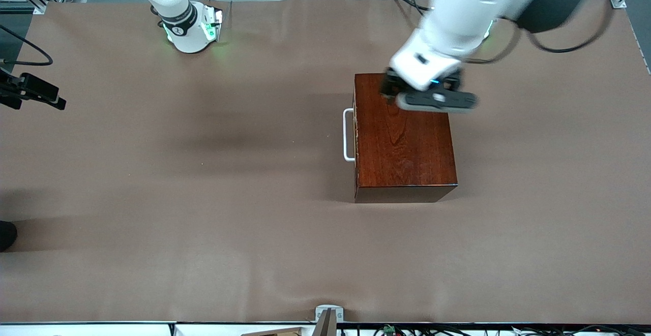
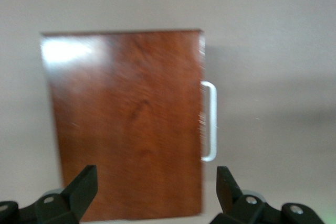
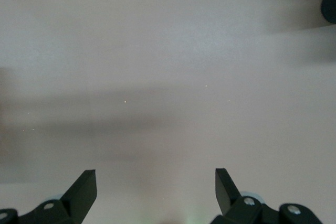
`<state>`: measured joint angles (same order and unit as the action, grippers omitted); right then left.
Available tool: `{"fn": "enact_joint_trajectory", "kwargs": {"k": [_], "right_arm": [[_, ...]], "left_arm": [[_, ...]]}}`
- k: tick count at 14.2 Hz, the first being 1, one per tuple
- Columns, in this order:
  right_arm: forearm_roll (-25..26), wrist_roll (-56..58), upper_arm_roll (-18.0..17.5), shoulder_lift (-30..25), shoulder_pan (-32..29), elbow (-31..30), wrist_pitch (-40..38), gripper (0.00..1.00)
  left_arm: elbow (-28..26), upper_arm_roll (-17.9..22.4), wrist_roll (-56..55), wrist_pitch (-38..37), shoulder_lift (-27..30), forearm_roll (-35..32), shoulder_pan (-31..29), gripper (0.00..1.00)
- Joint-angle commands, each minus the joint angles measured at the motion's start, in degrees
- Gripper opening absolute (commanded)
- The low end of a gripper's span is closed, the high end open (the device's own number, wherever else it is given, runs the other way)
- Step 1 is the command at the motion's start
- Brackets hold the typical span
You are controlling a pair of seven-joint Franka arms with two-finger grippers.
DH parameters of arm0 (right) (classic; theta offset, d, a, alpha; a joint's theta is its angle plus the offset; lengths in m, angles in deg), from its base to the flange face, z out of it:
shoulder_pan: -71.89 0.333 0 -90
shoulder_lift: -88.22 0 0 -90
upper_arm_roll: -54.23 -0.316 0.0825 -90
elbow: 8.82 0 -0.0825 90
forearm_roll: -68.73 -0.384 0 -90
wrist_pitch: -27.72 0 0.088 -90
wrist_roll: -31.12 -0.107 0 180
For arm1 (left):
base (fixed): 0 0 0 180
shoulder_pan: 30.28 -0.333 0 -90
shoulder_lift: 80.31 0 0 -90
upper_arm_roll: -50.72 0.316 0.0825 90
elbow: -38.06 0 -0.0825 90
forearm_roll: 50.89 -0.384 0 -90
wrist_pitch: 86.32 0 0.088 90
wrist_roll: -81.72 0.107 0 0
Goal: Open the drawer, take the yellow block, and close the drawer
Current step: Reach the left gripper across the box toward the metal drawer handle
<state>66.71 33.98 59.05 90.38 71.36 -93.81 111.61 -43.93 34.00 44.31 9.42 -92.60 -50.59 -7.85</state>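
Note:
The dark reddish-brown wooden box (image 1: 404,143) stands on the table with its drawer pushed in. The drawer's white bar handle (image 1: 348,135) faces the right arm's end of the table. My left gripper (image 1: 421,91) hangs open and empty over the box's end that lies farther from the front camera. In the left wrist view the box top (image 2: 126,124) and the handle (image 2: 210,121) show past that gripper (image 2: 156,177). My right gripper (image 3: 156,178) is open and empty over bare table. The yellow block is hidden.
The brown table cover (image 1: 203,199) is bare around the box. A black device (image 1: 33,92) juts in at the table edge at the right arm's end. A dark round object (image 3: 329,4) shows at the edge of the right wrist view.

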Motion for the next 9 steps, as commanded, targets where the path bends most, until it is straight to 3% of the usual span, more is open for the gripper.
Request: {"fn": "enact_joint_trajectory", "kwargs": {"k": [1, 5, 9], "right_arm": [[-0.53, -0.4, -0.86, 0.56, -1.23, 1.14, -0.31, 1.0], [-0.53, -0.4, -0.86, 0.56, -1.23, 1.14, -0.31, 1.0], [-0.62, -0.4, -0.86, 0.56, -1.23, 1.14, 0.13, 1.0]], "left_arm": [[6.3, 0.9, -8.09, -1.6, -5.45, -1.09, 7.6, 1.0], [9.92, 2.74, -17.95, -1.78, -12.05, -5.12, 16.84, 1.0], [9.84, 6.6, -17.97, -3.01, -16.97, -9.7, 23.79, 1.0]]}}
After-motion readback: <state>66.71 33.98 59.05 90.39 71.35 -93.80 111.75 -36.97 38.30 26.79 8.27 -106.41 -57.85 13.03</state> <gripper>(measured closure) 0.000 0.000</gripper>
